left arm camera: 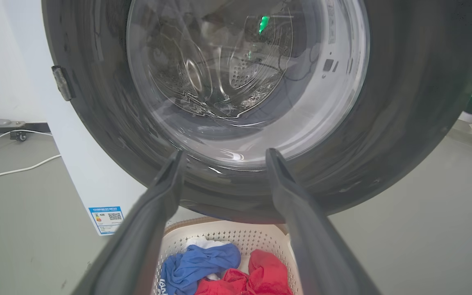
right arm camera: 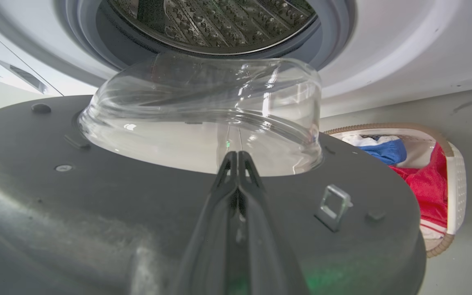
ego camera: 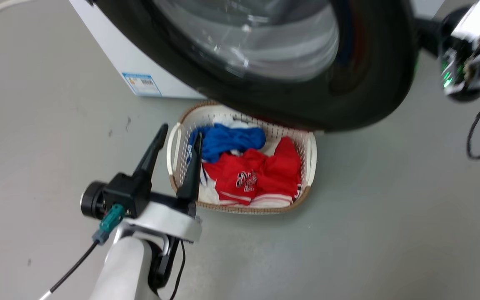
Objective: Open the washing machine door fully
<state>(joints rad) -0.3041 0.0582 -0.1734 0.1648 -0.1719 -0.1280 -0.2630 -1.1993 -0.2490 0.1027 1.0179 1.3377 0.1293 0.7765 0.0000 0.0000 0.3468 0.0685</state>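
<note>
Now washing machine door (ego camera: 369,83) hangs part-open off the washing machine (ego camera: 111,54), over the laundry basket (ego camera: 311,154), right hand (right arm camera: 233,155) nearer, fingers shut empty at its inner face, left hand (ego camera: 181,131) spread open facing the outer glass.

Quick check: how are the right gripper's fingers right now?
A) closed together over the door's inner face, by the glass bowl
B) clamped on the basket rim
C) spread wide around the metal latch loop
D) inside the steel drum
A: in the right wrist view the right gripper has its two fingers meeting at the tips over the dark inner face of the washing machine door, just below the glass bowl.
</note>
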